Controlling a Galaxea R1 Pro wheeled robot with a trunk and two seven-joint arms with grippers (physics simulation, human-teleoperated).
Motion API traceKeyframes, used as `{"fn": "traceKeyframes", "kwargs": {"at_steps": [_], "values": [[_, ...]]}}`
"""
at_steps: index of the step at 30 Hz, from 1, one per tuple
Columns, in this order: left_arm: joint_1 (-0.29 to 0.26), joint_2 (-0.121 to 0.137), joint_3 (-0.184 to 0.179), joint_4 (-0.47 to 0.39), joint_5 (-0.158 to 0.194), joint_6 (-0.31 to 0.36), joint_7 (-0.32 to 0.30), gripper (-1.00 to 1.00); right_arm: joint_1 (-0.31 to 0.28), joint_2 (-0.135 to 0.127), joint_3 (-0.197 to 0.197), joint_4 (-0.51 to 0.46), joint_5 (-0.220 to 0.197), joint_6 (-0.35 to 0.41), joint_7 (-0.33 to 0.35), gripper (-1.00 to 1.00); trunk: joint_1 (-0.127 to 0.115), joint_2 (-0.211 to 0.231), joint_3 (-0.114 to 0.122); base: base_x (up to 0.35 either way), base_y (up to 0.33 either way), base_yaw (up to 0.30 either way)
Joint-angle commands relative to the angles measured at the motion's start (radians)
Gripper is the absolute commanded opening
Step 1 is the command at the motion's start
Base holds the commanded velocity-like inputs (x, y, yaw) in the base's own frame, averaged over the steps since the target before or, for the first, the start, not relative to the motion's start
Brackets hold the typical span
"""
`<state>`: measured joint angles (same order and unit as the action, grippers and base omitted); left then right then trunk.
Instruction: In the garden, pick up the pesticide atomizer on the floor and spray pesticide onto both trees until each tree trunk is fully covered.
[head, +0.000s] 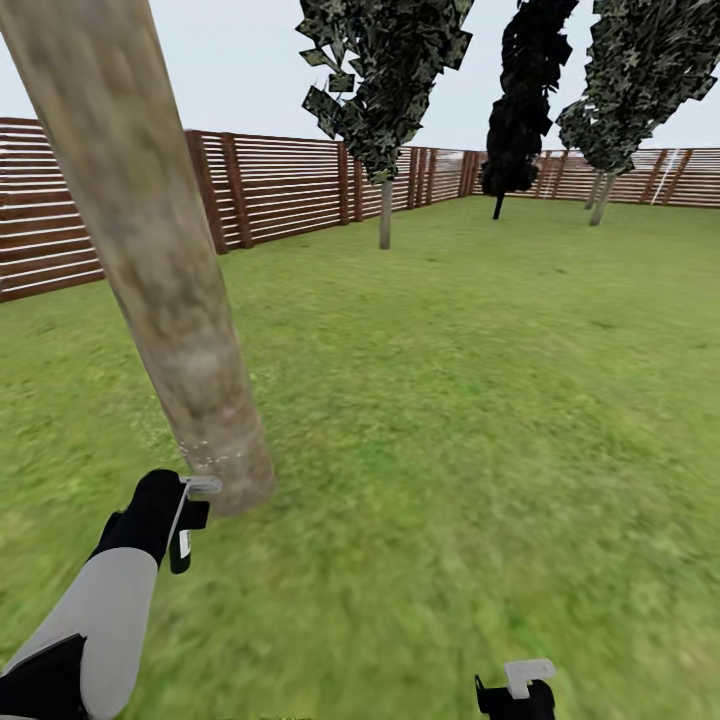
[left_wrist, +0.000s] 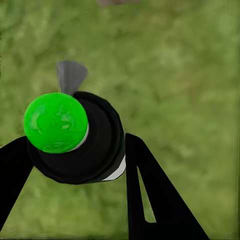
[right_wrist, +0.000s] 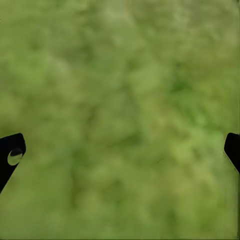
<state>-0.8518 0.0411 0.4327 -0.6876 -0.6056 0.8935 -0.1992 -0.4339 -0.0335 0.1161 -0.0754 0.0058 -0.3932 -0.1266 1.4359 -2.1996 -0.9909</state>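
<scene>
One tree's thick grey-brown tree trunk (head: 160, 290) leans up from the grass at the left of the head view. Faint whitish pesticide specks (head: 200, 450) dot it just above its base. My left gripper (head: 187, 515) hangs close in front of that base, shut on the pesticide atomizer (head: 181, 545). In the left wrist view the atomizer (left_wrist: 87, 147) is a black bottle with a bright green spot, clamped between the black fingers (left_wrist: 150, 195) of the left gripper (left_wrist: 80, 167) over grass. My right gripper (head: 515, 690) sits low at the frame's bottom edge, open (right_wrist: 120, 150) above bare grass.
Green lawn (head: 480, 400) stretches ahead and to the right. A brown slat fence (head: 280, 185) rings it. Three dark narrow trees (head: 385, 100) (head: 520, 110) (head: 630, 80) stand far off near the fence.
</scene>
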Motion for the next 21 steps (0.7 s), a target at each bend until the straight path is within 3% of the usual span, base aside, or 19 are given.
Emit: {"fn": "traceKeyframes", "kwargs": {"at_steps": [1,6,10,14,21], "values": [[-0.001,0.0,0.004,-0.001,-0.011,0.002,-0.009,-1.0,0.0,0.0,0.008,0.0,0.001,-0.001,-0.007,1.0,0.0,0.0,-0.001,-0.012,-0.272,0.275],[-0.001,0.0,0.004,-0.001,-0.011,0.002,-0.009,-1.0,0.0,0.0,0.008,0.0,0.002,-0.001,-0.007,1.0,0.0,0.0,-0.001,-0.155,-0.235,0.276],[-0.028,-0.009,-0.004,-0.001,-0.01,0.007,-0.011,-1.0,0.0,0.0,0.008,0.0,0.0,-0.001,-0.007,1.0,0.0,0.0,-0.001,-0.061,-0.047,0.239],[-0.139,-0.034,-0.006,0.004,-0.01,0.017,-0.011,-1.0,0.0,-0.003,0.008,0.0,0.0,-0.001,-0.007,1.0,0.0,0.0,-0.001,-0.003,-0.002,0.032],[-0.152,-0.031,-0.008,-0.001,-0.014,0.018,-0.011,-1.0,0.0,-0.003,0.008,0.0,0.001,-0.001,-0.007,1.0,0.0,0.0,-0.001,0.085,-0.074,0.0]]}}
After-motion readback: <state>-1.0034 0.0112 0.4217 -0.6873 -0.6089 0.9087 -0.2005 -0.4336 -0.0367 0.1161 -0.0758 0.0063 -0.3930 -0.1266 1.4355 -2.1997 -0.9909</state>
